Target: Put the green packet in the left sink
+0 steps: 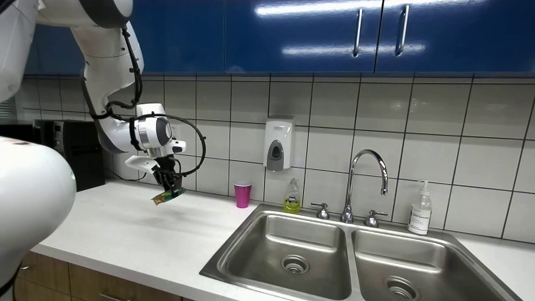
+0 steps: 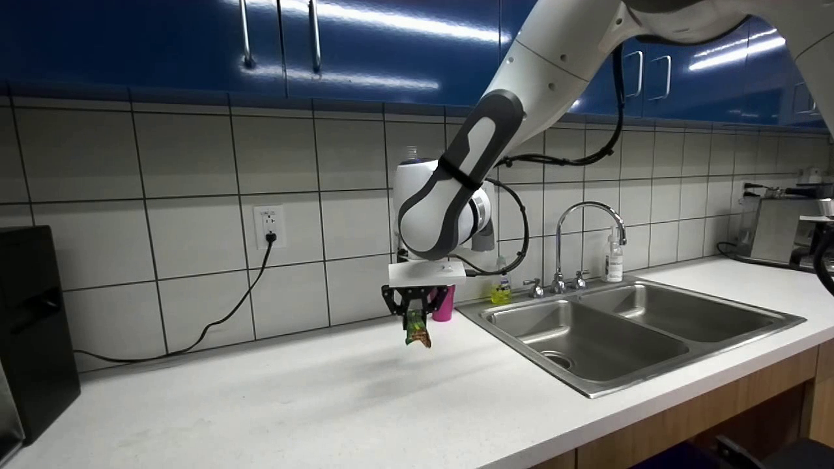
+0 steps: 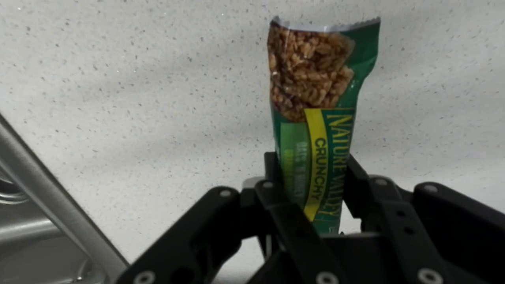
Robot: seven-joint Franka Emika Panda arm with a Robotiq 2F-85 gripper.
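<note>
We see the pincer (image 2: 415, 317) closed on the green packet (image 3: 315, 118), the two fingers (image 3: 357, 193) pinching it from either side; in the wrist view the packet's free end, printed with brown oats, points to twelve o'clock, and a steel rim (image 3: 51, 197) shows at eight. Pincer and packet hang above the white counter (image 1: 125, 234). Taking the packet as our clock's centre in an exterior view, we find the left sink (image 1: 271, 246) at four o'clock, a round drain (image 1: 295, 264) in its floor, with the right sink (image 1: 397, 263) just beyond. At three o'clock stands the pink cup (image 1: 243, 195), and farther out that way the yellow soap bottle (image 1: 292, 200) and the tap (image 1: 349, 190). At two o'clock we have a dispenser (image 1: 278, 144) on the tiled wall (image 1: 330, 104); at ten, a black box (image 1: 83, 154).
</note>
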